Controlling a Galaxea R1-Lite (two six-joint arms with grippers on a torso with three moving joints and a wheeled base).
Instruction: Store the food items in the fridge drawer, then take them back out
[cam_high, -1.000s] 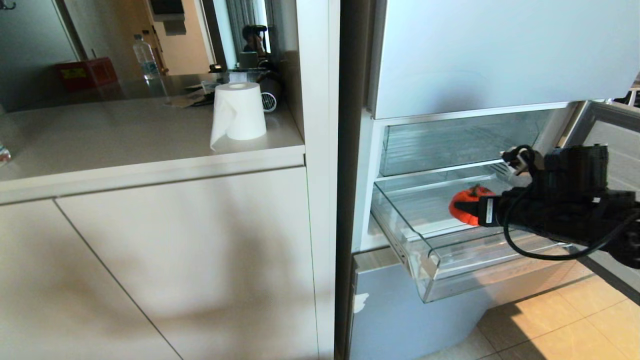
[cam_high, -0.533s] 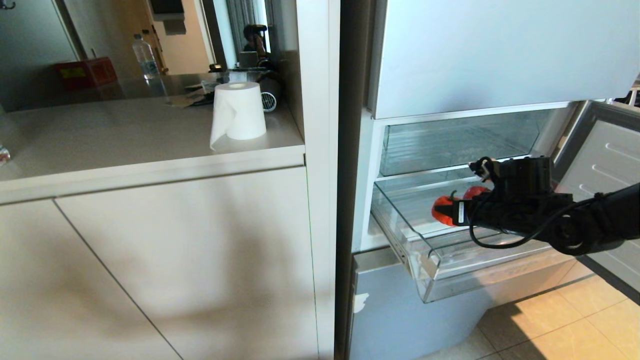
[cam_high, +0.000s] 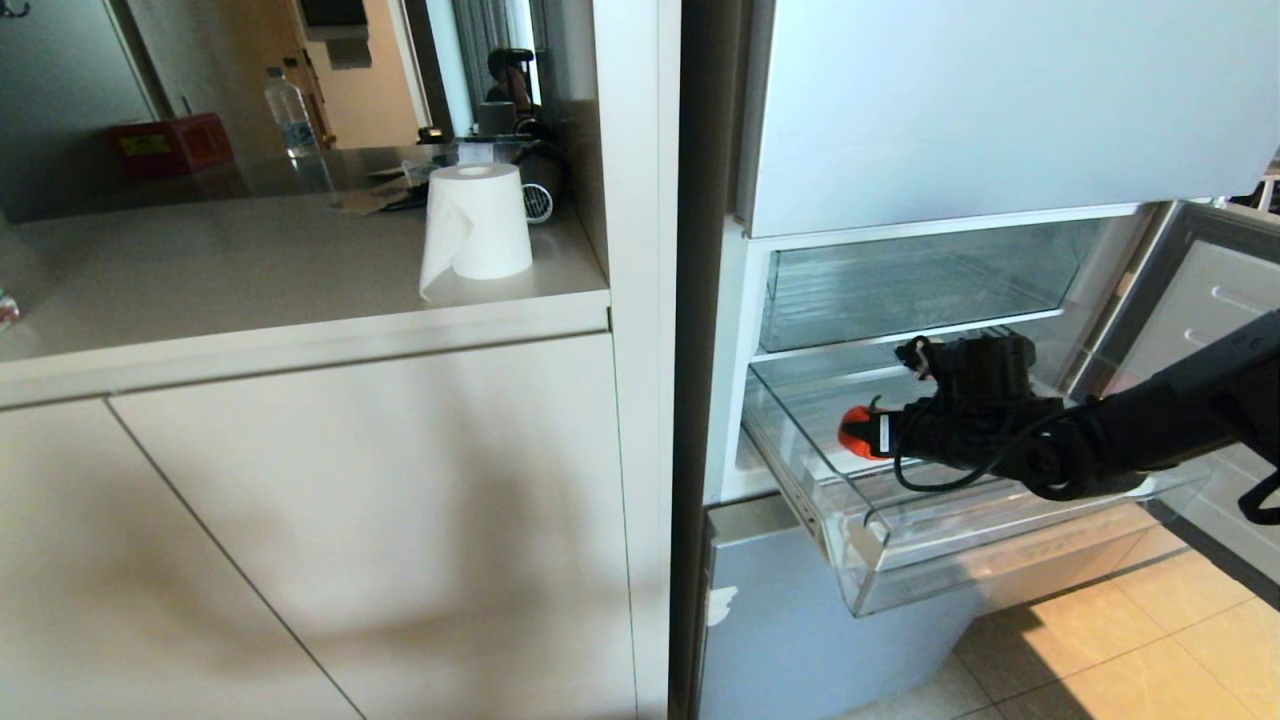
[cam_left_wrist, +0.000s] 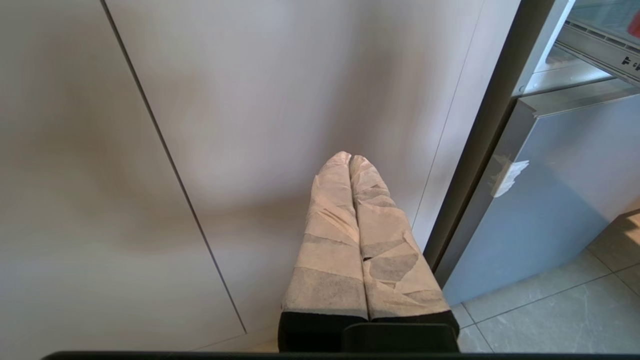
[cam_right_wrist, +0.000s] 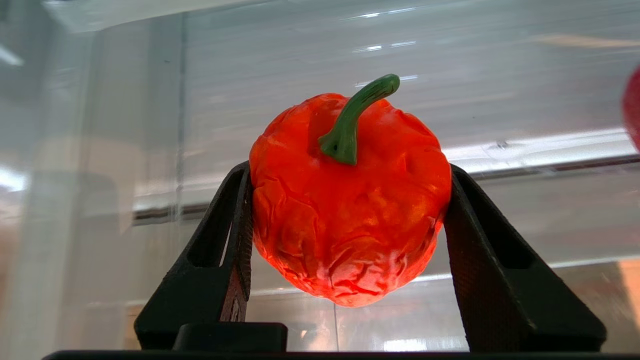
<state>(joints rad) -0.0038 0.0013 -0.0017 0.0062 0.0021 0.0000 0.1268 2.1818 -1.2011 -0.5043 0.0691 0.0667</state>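
Right hand (cam_right_wrist: 345, 210) grips orange-red pepper (cam_right_wrist: 350, 200) inside fridge drawer (cam_high: 900, 560). Release pending. Retrieval of both items likely remains.

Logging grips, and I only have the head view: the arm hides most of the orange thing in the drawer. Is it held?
Observer: Yes. The right wrist view shows the right gripper shut on the pepper, one finger pressed on each side, stem up.
Operator: And the other food?
Observer: A red item shows at that view's edge, apparently inside the drawer.
Operator: Left arm?
Observer: The left gripper is shut and empty, facing the cabinet door beside the fridge.
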